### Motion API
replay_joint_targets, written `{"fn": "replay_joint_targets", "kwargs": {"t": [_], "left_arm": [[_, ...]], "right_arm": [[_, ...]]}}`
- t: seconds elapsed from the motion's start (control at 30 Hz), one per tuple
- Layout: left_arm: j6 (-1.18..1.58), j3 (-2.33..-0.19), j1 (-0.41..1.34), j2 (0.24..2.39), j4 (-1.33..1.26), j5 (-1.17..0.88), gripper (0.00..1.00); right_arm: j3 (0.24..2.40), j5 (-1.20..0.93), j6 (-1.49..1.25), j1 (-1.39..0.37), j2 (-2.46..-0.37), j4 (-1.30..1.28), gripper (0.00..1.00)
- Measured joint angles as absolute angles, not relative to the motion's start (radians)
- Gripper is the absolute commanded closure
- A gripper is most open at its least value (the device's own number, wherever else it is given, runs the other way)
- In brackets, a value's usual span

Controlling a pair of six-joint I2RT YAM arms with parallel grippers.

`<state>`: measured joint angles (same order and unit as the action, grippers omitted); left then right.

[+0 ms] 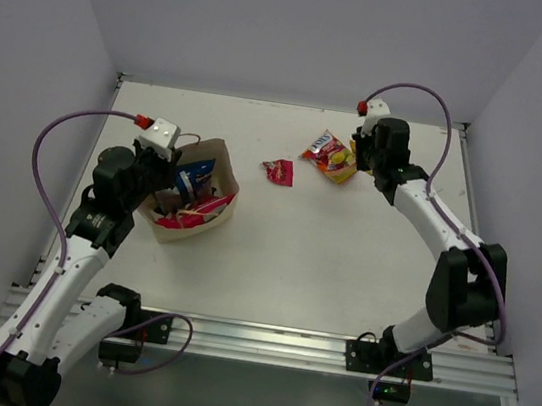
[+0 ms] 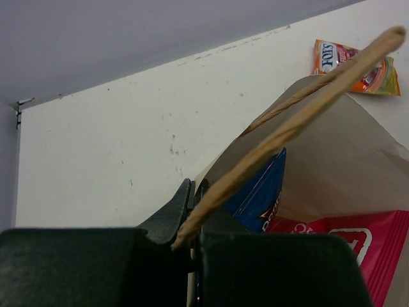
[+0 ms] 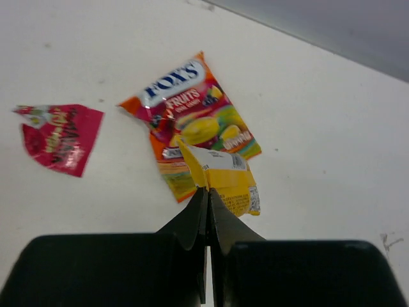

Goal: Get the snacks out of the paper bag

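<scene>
The paper bag [image 1: 205,226] leans open at the left of the table, with the blue Doritos bag [image 1: 194,176] and the pink bag [image 1: 201,209] inside. My left gripper [image 1: 164,176] is shut on a string handle at the bag's far rim. The left wrist view shows the Doritos bag [image 2: 262,192] and the pink bag [image 2: 348,243] close up. My right gripper [image 3: 208,192] is shut on the slim yellow bar [image 3: 229,179], just above the red-yellow candy pouch [image 3: 192,109]. The tiny red wrapper [image 3: 57,137] lies to its left. Pouch [image 1: 330,156] and wrapper [image 1: 277,171] lie on the table.
The white table [image 1: 343,264] has grey walls around it. A metal rail [image 1: 262,341] runs along the near edge between the arm bases. The candy pouch also shows far off in the left wrist view [image 2: 354,64].
</scene>
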<state>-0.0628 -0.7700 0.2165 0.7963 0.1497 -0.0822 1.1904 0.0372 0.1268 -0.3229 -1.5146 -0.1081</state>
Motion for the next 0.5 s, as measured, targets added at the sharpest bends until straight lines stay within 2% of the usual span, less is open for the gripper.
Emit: {"fn": "replay_joint_targets", "kwargs": {"t": [0.2, 0.33, 0.5], "left_arm": [[-0.062, -0.770, 0.216, 0.786, 0.155, -0.067, 1.00], [-0.062, -0.770, 0.216, 0.781, 0.159, -0.066, 1.00], [-0.062, -0.770, 0.217, 0.781, 0.164, -0.066, 1.00]], "right_arm": [[1.340, 0.163, 0.128, -0.209, -1.798, -0.115, 1.00], [1.465, 0.247, 0.155, -0.181, -1.938, -0.114, 1.00], [1.576, 0.257, 0.164, -0.178, -2.082, -0.148, 1.00]]}}
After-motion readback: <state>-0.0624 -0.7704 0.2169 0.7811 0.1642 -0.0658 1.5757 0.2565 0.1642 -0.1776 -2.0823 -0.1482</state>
